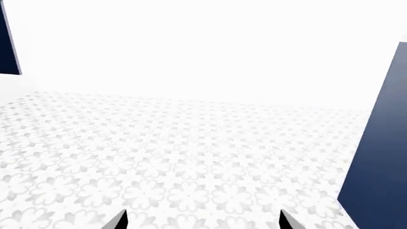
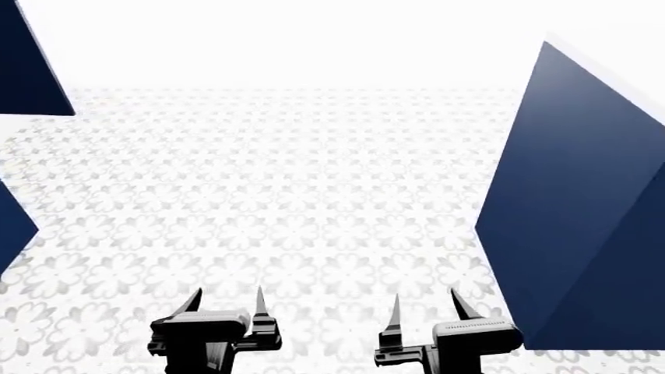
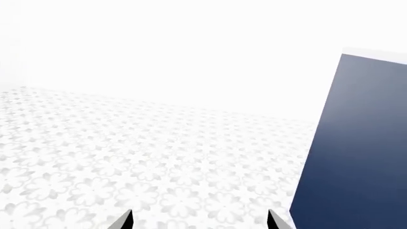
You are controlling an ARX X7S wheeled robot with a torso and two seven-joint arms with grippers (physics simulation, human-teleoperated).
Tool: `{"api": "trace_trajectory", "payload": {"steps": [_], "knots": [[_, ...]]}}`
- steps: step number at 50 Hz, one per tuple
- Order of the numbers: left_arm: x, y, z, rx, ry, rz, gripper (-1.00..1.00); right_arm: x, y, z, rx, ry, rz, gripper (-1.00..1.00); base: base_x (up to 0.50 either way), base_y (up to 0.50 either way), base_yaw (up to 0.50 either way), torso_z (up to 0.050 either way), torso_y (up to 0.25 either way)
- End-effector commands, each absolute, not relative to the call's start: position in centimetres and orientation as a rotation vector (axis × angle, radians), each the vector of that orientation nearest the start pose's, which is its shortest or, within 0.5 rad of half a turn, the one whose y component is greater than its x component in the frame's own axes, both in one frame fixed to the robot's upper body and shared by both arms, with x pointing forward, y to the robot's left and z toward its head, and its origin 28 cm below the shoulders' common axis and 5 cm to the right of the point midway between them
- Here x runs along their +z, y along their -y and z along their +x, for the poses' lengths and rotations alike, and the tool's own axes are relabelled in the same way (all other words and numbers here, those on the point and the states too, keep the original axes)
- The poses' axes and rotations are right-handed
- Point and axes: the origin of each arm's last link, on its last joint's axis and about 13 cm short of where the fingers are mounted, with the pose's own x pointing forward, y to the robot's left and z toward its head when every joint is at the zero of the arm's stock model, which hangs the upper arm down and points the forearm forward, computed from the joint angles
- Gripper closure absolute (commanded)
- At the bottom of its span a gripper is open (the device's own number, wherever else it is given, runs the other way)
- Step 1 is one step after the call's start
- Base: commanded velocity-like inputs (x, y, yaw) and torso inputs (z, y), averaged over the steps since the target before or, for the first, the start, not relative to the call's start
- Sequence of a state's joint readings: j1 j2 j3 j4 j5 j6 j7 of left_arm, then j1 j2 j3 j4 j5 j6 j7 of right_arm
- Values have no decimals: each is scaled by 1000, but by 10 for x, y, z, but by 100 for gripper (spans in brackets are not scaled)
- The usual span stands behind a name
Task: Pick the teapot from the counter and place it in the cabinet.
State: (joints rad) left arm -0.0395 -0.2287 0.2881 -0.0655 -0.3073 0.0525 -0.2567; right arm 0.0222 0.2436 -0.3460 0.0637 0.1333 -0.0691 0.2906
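1. Nearest the head camera, the black two-fingered left tool [image 2: 226,300] and right tool [image 2: 423,302] are held low over the white floral-patterned floor tiles [image 2: 291,195], both with fingers spread and nothing between them.
2. Tall dark navy-blue flat panels are seen at the right [image 2: 582,218] and far left [image 2: 31,62]; which furniture they belong to cannot be told.
3. No teapot or cabinet shelf is shown in any view.
4. The step in hand is judged to be the search and approach; next, the base or head must be turned until the teapot is found.
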Motion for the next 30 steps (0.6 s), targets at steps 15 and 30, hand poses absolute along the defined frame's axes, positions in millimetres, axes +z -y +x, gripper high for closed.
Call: {"api": "trace_trajectory", "payload": {"steps": [15,30], "knots": [[4,-205,210,-5,-57,-63,-100,-1,92,202,42,-21,-119,-100,-500,0,0,0,0],[4,-205,209,-4,-56,-63,-100,-1,92,202,42,-22,-119,-100,-500,0,0,0,0]]}}
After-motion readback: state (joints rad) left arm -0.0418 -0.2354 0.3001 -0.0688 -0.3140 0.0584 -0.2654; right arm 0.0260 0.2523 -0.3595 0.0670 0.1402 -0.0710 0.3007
